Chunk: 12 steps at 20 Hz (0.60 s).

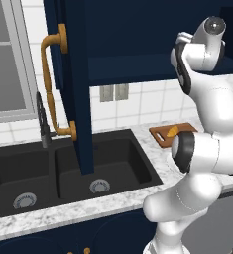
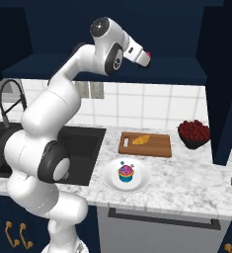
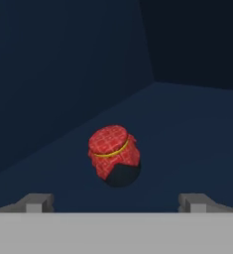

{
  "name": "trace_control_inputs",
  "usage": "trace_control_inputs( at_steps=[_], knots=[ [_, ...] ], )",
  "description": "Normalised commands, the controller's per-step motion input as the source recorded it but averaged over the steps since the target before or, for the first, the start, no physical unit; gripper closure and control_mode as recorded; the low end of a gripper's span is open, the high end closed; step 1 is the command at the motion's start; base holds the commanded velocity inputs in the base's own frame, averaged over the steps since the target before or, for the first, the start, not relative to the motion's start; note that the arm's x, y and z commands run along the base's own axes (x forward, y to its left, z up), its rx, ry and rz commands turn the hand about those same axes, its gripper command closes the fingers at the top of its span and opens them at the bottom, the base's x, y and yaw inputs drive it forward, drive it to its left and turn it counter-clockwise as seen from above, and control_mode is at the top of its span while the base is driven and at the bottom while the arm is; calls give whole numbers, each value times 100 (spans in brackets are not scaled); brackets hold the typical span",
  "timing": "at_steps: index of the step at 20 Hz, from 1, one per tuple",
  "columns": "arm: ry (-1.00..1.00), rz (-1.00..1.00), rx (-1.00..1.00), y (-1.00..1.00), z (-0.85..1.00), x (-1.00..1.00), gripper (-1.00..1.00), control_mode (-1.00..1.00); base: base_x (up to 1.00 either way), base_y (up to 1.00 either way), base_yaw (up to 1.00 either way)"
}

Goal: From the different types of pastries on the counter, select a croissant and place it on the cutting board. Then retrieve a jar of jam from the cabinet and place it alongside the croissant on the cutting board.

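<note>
Reaching into cabinet (image 2: 112,69), my fingers (image 3: 116,202) spread wide, jam jar (image 3: 114,155) just ahead on shelf; croissant (image 2: 140,140) on cutting board (image 2: 157,147).

Arm: rises from the base in front of the sink (image 2: 63,143), bends at a dark elbow joint, then climbs up and forward.
Upper links: folded high, above the sink's right end, wrist turned away from the base.
Hand: level, pointing into the upper cabinet past the sink's right end.
Gripper (image 3: 115,201): jaws spread wide apart, nothing between them.
Fingertips (image 3: 37,202): two small grey tips, level with each other.
</note>
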Motion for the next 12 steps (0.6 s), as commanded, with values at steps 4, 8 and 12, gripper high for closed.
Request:
trace_control_inputs(
  at_steps=[4, 8, 12],
  knots=[
    [5, 5, 3, -15, 0, 34, -100, -100, 0, 0, 0],
    [7, 5, 4, -17, 0, 43, -100, -100, 0, 0, 0],
    [5, 3, 1, -6, 0, 11, -100, -100, 0, 0, 0]
  ],
)
